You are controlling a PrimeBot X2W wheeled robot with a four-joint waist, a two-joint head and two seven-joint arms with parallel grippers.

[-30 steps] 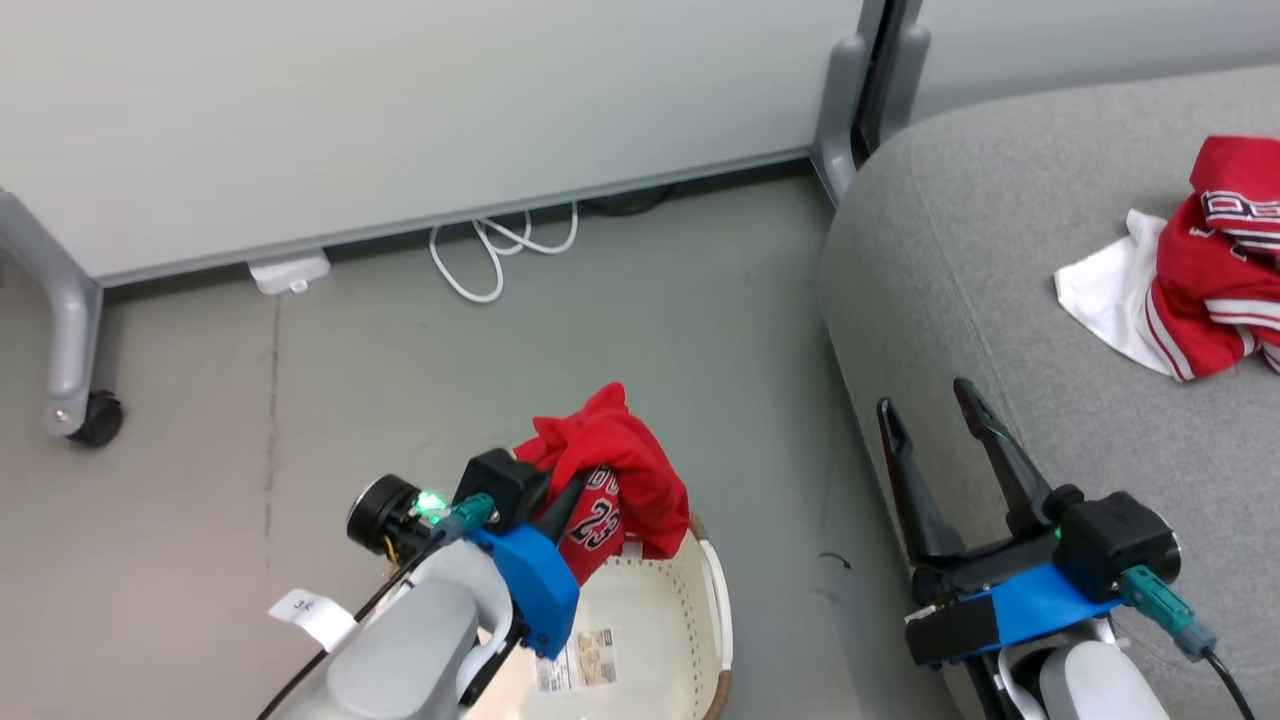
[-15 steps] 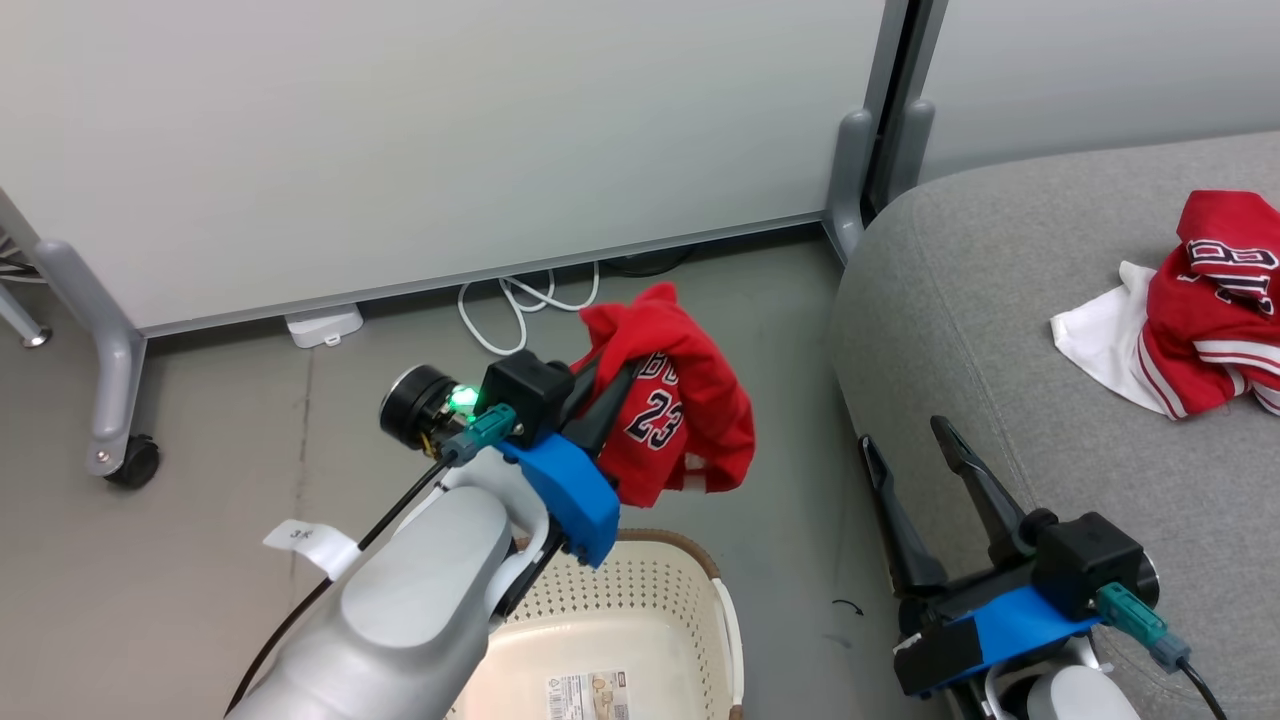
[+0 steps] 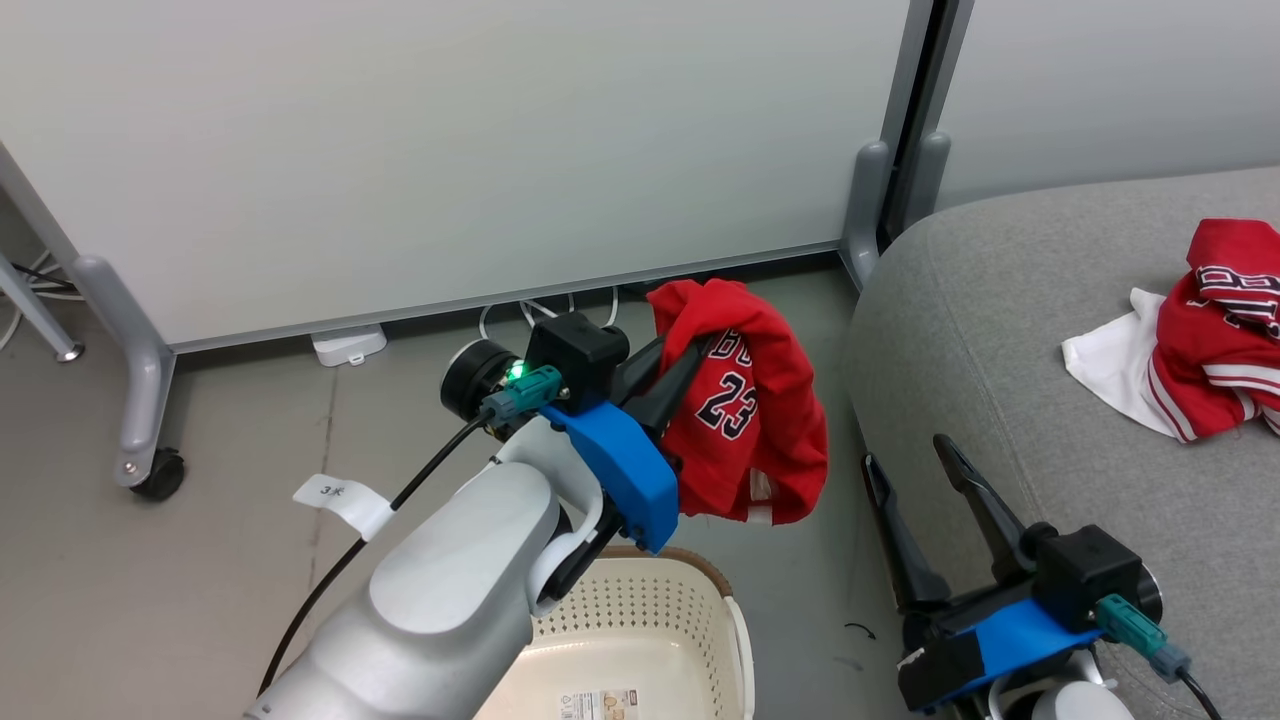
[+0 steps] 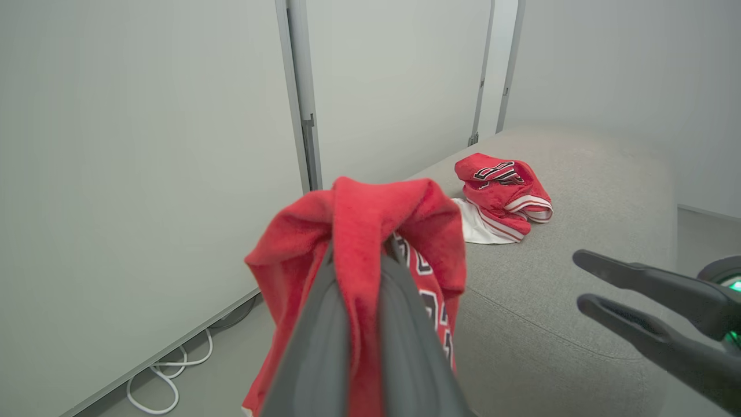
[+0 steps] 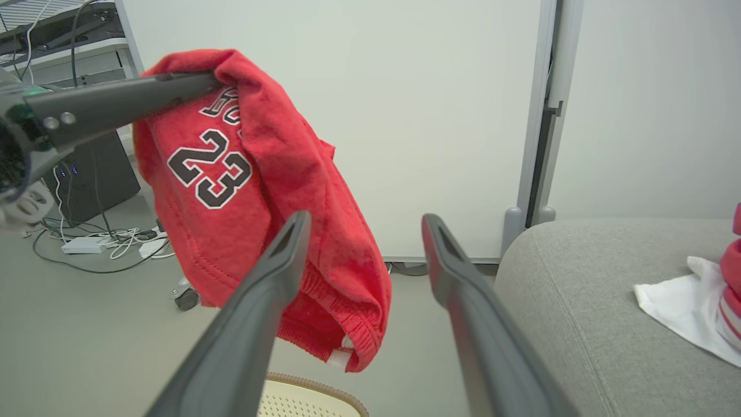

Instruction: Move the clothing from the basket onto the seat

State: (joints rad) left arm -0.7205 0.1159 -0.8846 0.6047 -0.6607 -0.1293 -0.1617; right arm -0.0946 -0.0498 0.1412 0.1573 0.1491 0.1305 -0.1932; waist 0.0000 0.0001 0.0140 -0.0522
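Your left gripper [image 3: 690, 352] has its fingers pinched shut on a fold of the red garment [image 3: 760, 420], the piece bearing the number 23. It hangs free in the air, above the basket [image 3: 655, 600] and toward the basket's one o'clock, clear of the brown rim. The seat [image 3: 1000, 320] lies at three o'clock from the hanging garment, near it with a gap between them. On that cushion, at about three o'clock in your head view, a heap of red clothing [image 3: 1220, 340] rests with its white lining spread toward nine o'clock. Your right gripper [image 3: 907, 455] sits at five o'clock in the head view. Its fingers are spread wide and hold nothing, and the tips point toward twelve o'clock beside the cushion's edge.
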